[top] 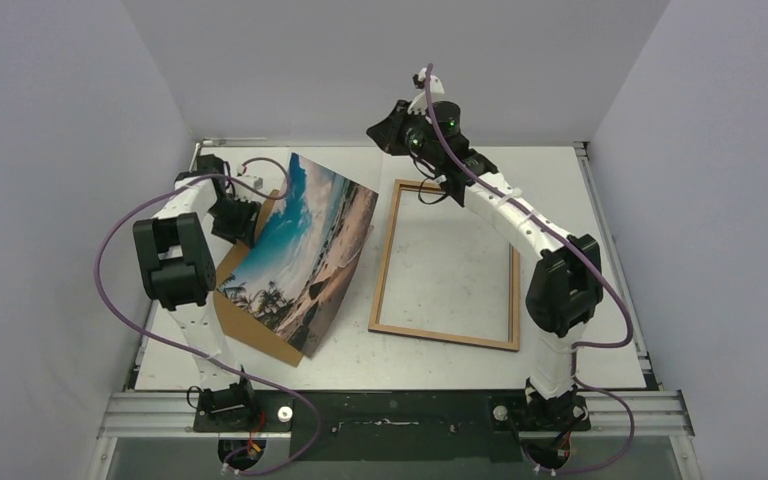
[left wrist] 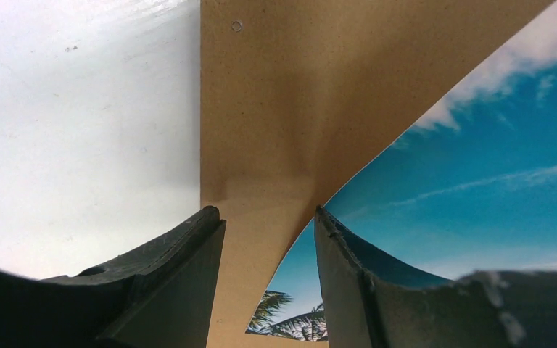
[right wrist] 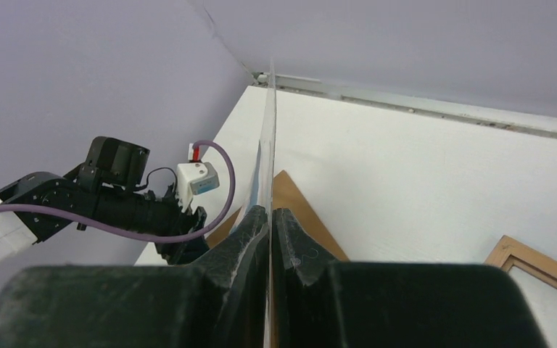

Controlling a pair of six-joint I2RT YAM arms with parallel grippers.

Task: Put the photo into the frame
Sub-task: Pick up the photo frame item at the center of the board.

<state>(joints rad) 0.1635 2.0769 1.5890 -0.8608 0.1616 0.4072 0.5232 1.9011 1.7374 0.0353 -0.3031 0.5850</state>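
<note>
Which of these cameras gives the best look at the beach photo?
The top external view: the whole photo shows, curved. The left wrist catches only sky and palms; the right wrist sees it edge-on, beside the clear sheet pinched in the right gripper.

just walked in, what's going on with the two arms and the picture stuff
The right end effector is shut on one edge of a thin clear sheet, holding it raised. The left end effector is open at the beach photo's left side, above the flat brown backing board. The thin rectangular wood-brown frame lies flat and empty to the right of the photo, so the photo is not in it yet.
</note>
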